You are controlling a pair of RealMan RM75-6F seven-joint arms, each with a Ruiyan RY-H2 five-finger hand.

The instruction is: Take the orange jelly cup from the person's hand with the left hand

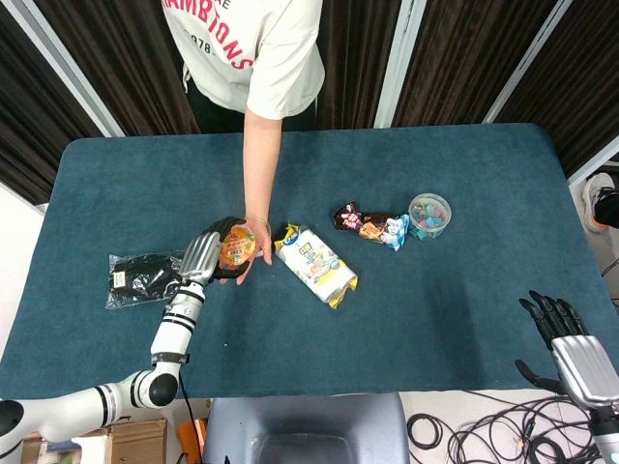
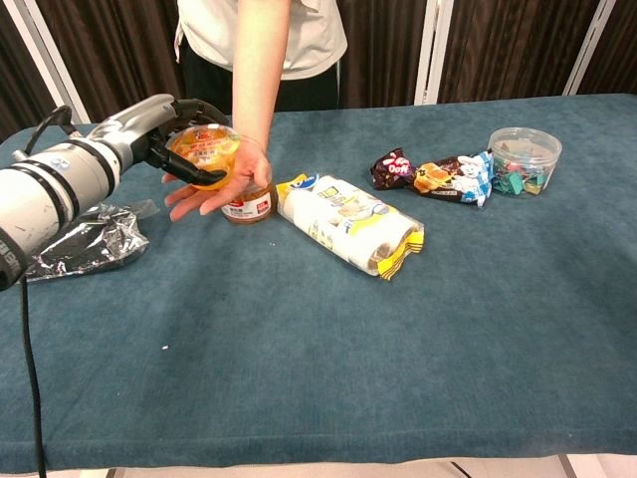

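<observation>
right robot hand (image 1: 573,350): seen only in the head view, at the near right corner past the worktop edge; fingers are spread apart and nothing is held.
worktop (image 2: 328,339): covered in dark teal cloth; the near half is bare cloth.
black foil bag (image 2: 85,243): laid flat at the near left, partly hidden behind the left forearm in the chest view.
bread pack (image 2: 350,225): a white and yellow wrapped pack, laid at a slant near the worktop middle, just right of the person's hand.
small jar (image 2: 248,206): stood on the cloth under the person's hand, a red and white label shown.
left robot hand (image 2: 175,139): reached in from the left; dark fingers are curled round the orange jelly cup, one over its top and one along its near side. it is clamped on the cup.
orange jelly cup (image 2: 203,151): held upright above the worktop, resting in the person's hand (image 2: 213,186), which lies palm up beneath it; both hands are touching it.
snack packets (image 2: 434,175): two small packets laid side by side, right of centre.
clear tub (image 2: 524,158): at the far right, coloured pieces seen inside, just beside the packets.
person (image 1: 250,48): stood at the far edge in a white shirt, arm extended down to the cup.
</observation>
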